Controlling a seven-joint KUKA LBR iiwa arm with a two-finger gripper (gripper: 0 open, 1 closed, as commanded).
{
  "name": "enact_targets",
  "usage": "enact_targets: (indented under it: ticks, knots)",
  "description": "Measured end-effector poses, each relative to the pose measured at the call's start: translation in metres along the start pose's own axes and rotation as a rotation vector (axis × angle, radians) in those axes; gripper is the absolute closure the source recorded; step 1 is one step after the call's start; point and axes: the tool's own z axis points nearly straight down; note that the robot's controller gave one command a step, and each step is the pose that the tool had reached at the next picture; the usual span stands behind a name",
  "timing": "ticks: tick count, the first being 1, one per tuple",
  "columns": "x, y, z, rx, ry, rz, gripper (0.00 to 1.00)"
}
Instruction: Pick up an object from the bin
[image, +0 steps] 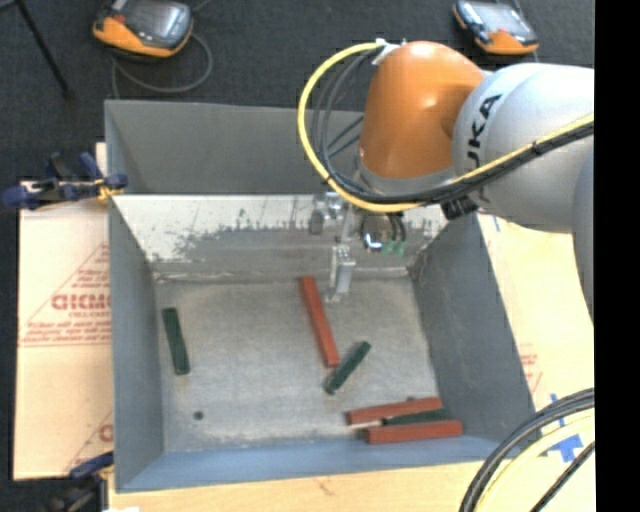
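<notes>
The gripper hangs just beside the far end of a red stick lying mid-floor in the grey bin, probably lining up a grasp. Whether it is spread cannot be told.

Arm is seen entering from the right of the view, with its grey link laid across the upper right corner. The wrist is capped by a rounded orange cover and is turned downward. A yellow cable is looped in a wide arc round the left side of the wrist, with a dark cable beside it. The gripper is hung below the wrist, slim and near upright, tip pointed down.
</notes>
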Motion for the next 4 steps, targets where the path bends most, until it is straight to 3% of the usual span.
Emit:
enact_targets:
  ticks: [1, 2, 3, 4]
  knots:
    - [0.013, -0.035, 0.152, 0.002, -0.003, -0.261, 0.0]
    - [-0.015, -0.06, 0.141, 0.002, 0.001, 0.042, 0.0]
    - [-0.006, -0.105, 0.081, 0.004, -0.006, 0.119, 0.0]
    - [0.063, -0.093, 0.091, 0.004, 0.007, 0.088, 0.0]
